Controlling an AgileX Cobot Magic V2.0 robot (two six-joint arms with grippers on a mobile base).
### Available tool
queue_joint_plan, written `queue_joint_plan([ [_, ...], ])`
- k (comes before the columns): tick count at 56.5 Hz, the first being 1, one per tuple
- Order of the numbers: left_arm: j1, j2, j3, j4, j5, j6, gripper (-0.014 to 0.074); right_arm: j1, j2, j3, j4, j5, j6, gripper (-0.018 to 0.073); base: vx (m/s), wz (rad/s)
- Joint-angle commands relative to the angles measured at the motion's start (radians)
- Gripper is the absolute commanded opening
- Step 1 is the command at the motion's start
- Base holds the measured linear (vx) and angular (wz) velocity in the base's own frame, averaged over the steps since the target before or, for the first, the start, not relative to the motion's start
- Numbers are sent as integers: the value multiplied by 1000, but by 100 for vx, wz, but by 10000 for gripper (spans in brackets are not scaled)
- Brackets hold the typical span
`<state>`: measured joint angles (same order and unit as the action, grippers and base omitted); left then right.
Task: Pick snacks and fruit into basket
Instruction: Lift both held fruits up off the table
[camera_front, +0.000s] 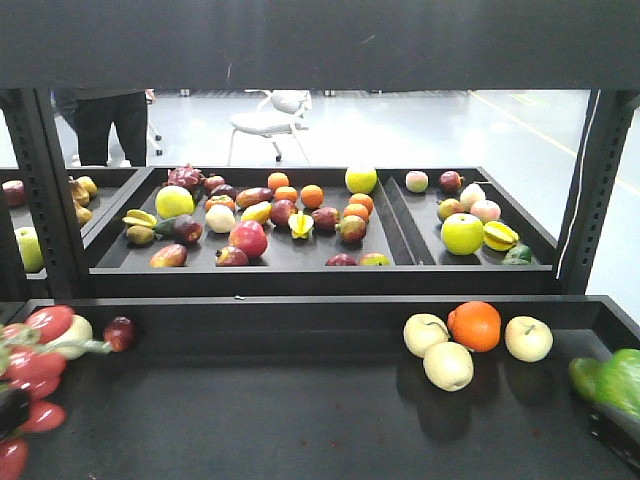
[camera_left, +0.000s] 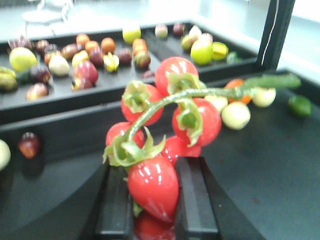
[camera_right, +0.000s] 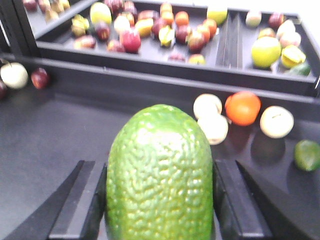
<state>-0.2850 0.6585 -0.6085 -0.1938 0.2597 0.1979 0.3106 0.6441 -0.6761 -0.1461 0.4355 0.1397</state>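
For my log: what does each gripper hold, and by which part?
Left gripper: red fruit bunch, by its lowest fruit. Right gripper: green bumpy fruit, by its sides.

A black shelf (camera_front: 300, 420) with a raised rim carries loose fruit. Near its back edge, right of the middle, three pale yellow apples (camera_front: 447, 365) crowd close around an orange (camera_front: 475, 325). Toward the back left corner lie a dark red fruit (camera_front: 119, 333) and, just beside it, a pale round fruit (camera_right: 14, 75). A small smooth green fruit (camera_right: 307, 155) sits near the right edge. Behind the shelf, a black tray (camera_front: 300, 282) holds many mixed fruits.
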Motion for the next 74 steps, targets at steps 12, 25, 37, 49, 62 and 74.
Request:
queue_joint_plan([
  [12,-4,-105,-6,-10,-97,-8,2,-5,-45,-20,-10,-88,-14,-9,0,0],
  [25,-4,-105,-6,-11,-94,-8,2,-5,-45,-20,-10,-87,-14,-9,0,0],
  [37,-4,-105,-6,-10,-93,-8,2,-5,-45,-20,-10,-87,-14,-9,0,0],
  [49,-4,-105,-6,-10,-92,-8,2,-5,-45,-20,-10,-88,-14,-9,0,0],
  [62,-4,-105,-6,-10,-92,-8,2,-5,-45,-20,-10,-87,-14,-9,0,0],
  [74,-4,-105,-6,-10,-92,-8,2,-5,-45,-20,-10,-87,-14,-9,0,0],
])
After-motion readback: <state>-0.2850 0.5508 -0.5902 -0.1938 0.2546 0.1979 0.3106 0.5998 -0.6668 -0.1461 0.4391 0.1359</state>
